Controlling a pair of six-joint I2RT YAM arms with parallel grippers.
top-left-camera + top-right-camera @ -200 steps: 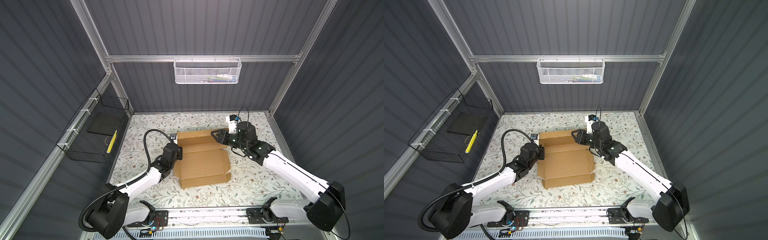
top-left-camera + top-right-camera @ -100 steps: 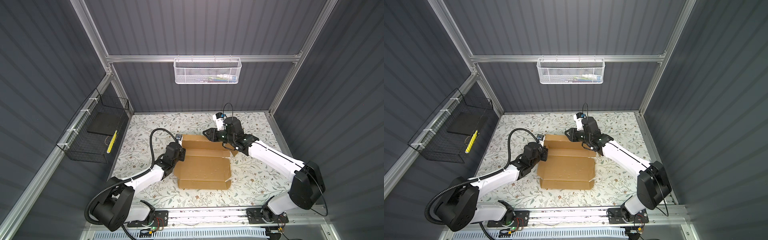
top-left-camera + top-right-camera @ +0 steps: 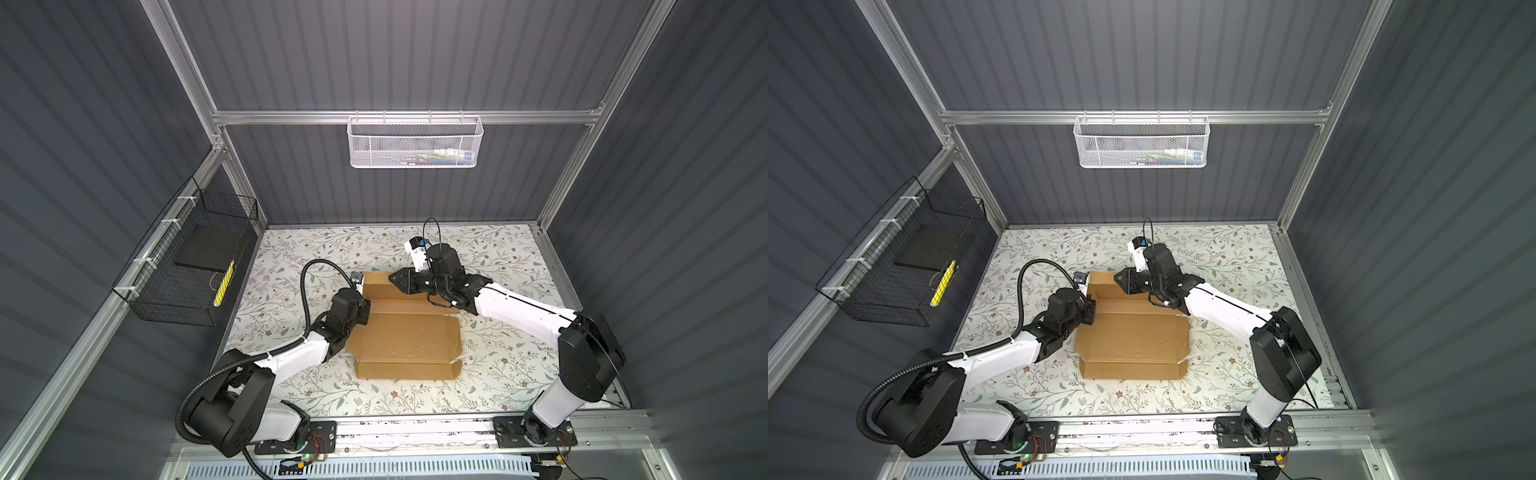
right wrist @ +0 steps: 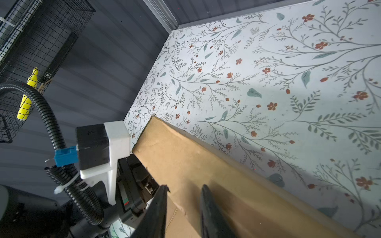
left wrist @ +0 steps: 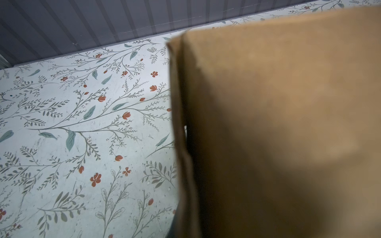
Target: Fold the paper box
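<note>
Right gripper [image 4: 183, 206]: its two fingers are part open in front of the raised rear flap of the paper box [image 3: 407, 332], both on the same side of it, with no cardboard in the gap between them. Beyond the fingertips, the floral tabletop [image 4: 268, 82] is open up to the back wall. Beside the inner finger [image 4: 158, 210], the left arm's wrist camera [image 4: 99, 146] and corrugated cable [image 4: 49, 123] block passage.

Left gripper [image 3: 363, 309]: fingers hidden in the wrist view; cardboard obstructs one side, bare tabletop lies open on the other.

paper box [image 5: 278, 134] blurred – fills right half of left wrist view, left gripper hidden
</note>
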